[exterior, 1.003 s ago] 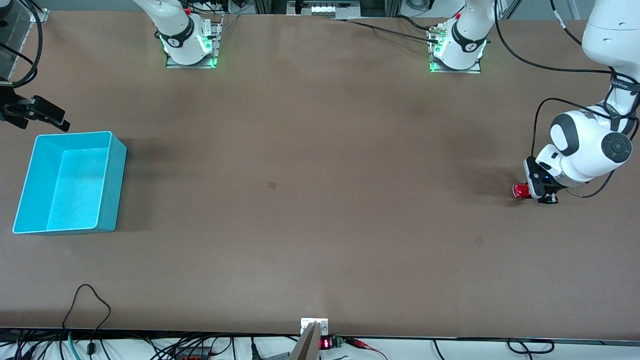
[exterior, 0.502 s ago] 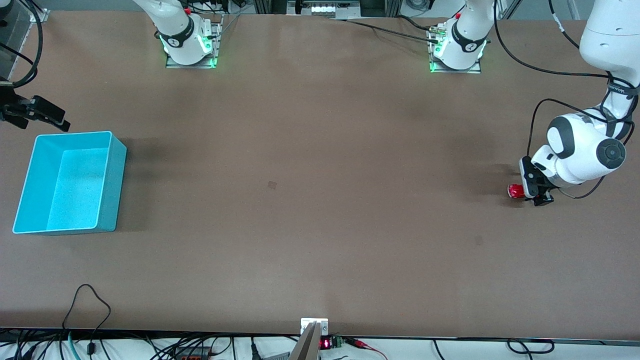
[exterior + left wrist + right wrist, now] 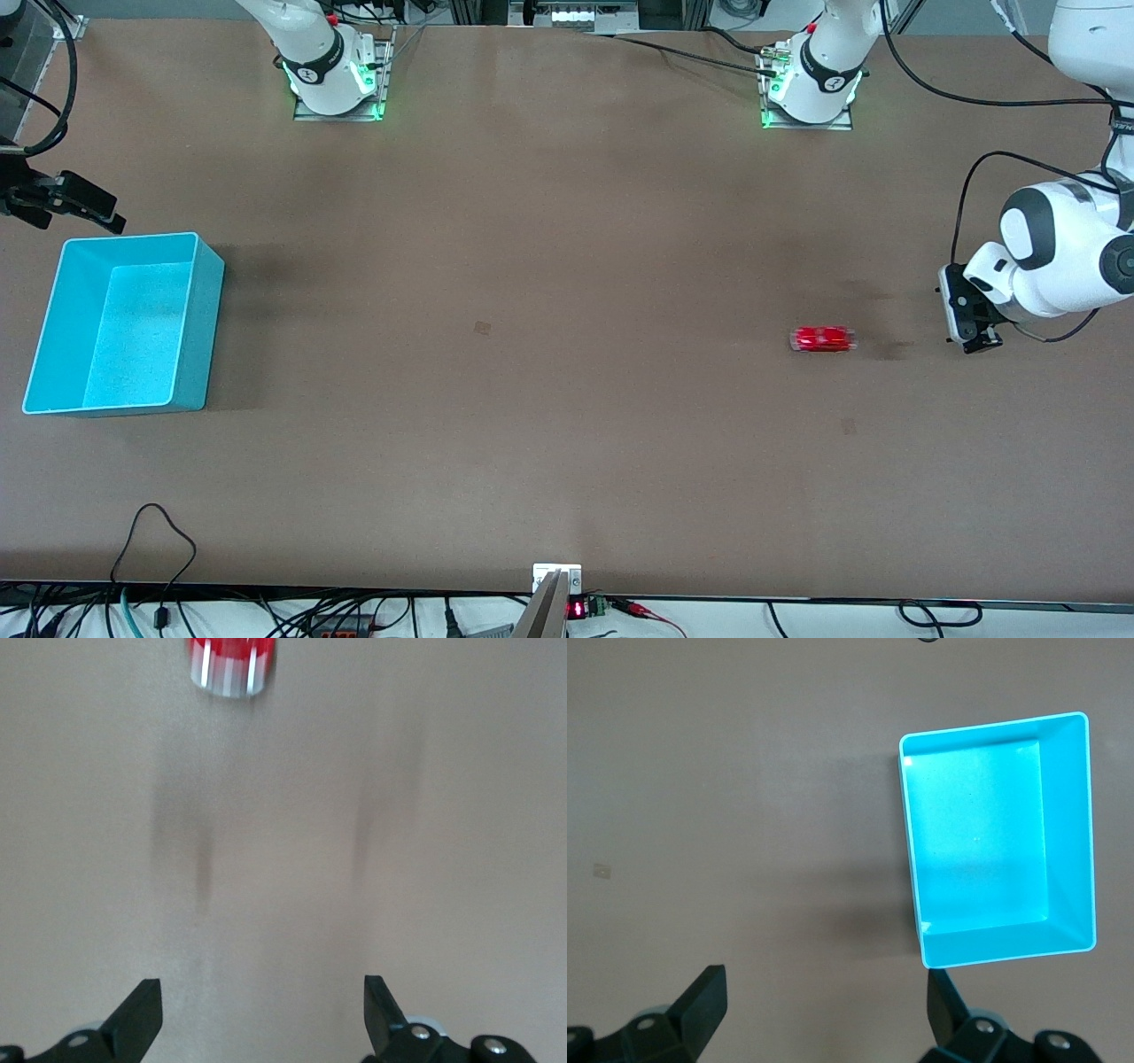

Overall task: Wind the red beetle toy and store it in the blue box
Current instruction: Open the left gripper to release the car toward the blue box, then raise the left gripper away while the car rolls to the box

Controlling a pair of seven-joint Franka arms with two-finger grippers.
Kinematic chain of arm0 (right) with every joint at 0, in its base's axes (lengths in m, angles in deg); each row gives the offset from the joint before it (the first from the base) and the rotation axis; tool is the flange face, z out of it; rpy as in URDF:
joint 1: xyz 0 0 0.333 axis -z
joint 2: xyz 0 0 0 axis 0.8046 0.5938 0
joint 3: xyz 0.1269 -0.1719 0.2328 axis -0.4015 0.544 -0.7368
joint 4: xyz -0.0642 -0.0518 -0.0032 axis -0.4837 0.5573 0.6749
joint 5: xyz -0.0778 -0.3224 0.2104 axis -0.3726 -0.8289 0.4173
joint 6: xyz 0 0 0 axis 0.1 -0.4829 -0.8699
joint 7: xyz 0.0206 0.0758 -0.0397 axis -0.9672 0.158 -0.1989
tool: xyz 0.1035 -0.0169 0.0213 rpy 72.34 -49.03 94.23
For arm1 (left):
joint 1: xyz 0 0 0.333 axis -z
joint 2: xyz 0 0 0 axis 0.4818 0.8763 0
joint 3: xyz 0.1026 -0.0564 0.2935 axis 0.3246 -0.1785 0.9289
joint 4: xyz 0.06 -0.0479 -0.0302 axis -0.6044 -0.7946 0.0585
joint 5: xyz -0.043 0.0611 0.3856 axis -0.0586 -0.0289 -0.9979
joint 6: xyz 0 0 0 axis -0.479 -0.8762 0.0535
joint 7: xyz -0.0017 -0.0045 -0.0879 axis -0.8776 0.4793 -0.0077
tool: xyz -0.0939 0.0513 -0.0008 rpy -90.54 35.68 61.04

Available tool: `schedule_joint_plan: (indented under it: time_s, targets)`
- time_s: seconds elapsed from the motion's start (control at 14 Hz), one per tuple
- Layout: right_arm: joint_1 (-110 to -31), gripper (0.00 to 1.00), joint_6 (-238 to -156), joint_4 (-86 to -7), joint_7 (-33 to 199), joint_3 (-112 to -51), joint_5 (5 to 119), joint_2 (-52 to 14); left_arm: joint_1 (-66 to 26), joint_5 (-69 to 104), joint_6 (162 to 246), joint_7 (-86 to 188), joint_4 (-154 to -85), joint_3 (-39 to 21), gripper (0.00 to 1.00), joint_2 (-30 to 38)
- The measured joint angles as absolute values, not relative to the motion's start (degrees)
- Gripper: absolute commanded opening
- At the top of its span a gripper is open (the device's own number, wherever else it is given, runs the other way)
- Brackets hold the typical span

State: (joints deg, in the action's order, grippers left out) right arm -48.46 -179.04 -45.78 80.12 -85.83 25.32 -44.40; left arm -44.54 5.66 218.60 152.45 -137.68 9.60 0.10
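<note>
The red beetle toy [image 3: 822, 339] stands free on the brown table, streaked with motion blur, between the table's middle and the left arm's end. In the left wrist view the red beetle toy [image 3: 230, 665] lies well ahead of the fingers. My left gripper [image 3: 973, 337] hangs open and empty just above the table at its own end; the left gripper [image 3: 261, 992] has only bare table between its fingertips. The blue box [image 3: 133, 328] sits empty at the right arm's end. My right gripper [image 3: 102, 211] waits open beside the box; below the right gripper [image 3: 826, 979] is table, with the blue box [image 3: 974, 842] close by.
Both arm bases [image 3: 335, 84] [image 3: 811, 93] stand along the table edge farthest from the front camera. Cables and a small device [image 3: 556, 580] line the nearest edge. A faint square mark [image 3: 482, 328] sits mid-table.
The left gripper opened and let go of the red toy, then drew back toward its end of the table. The toy rolled away toward the right arm's end. The right arm stayed still.
</note>
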Motion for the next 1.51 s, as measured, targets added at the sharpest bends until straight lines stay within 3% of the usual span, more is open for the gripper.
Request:
schedule_joint_plan:
  time_s: [1.15, 1.51]
  targets:
    - [-48.4, 1.00, -179.0, -45.9, 80.1, -85.5, 25.3, -43.7, -41.7, 5.2, 195.2, 125.8, -132.4, 7.6, 1.00, -10.7]
    - [-48.5, 1.00, -179.0, -46.0, 80.1, -85.6, 25.3, -43.5, -41.0, 2.0, 187.0, 111.5, -127.8, 3.2, 1.00, -15.2]
